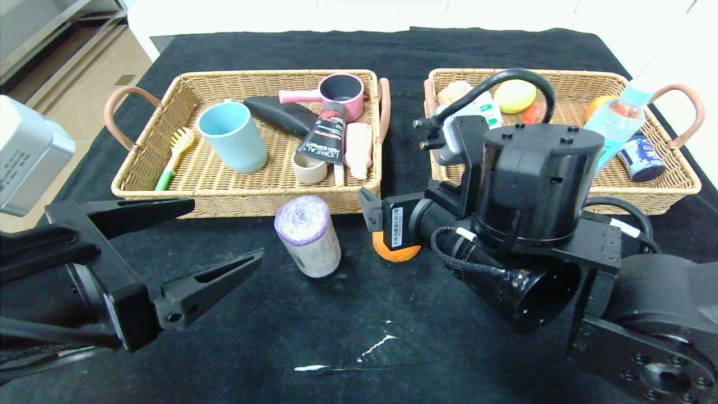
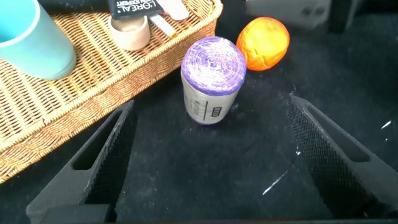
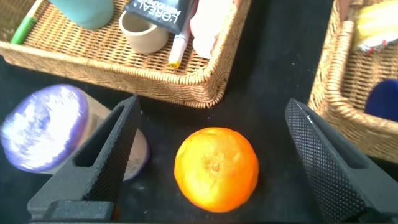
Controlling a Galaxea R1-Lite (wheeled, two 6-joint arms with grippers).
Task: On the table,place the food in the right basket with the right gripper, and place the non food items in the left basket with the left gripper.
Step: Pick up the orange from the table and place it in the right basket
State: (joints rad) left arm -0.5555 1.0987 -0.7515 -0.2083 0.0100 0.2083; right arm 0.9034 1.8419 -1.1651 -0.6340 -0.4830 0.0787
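An orange (image 3: 216, 168) lies on the black cloth in front of the gap between the two baskets. My right gripper (image 3: 213, 109) hangs just above it, open, one finger on each side and neither touching. In the head view the orange (image 1: 395, 255) is mostly hidden under that wrist. A white roll with a purple top (image 1: 308, 238) stands upright to the orange's left, in front of the left basket (image 1: 247, 199). My left gripper (image 1: 225, 230) is open near the front left. It faces the roll (image 2: 211, 78) from a short way off and holds nothing.
The left basket holds a teal cup (image 1: 233, 136), a pink pot (image 1: 339, 92), a black tube (image 1: 322, 137), a brush and other items. The right basket (image 1: 645, 202) holds a water bottle (image 1: 620, 118), a yellow fruit (image 1: 515, 95) and a small jar (image 1: 642, 157).
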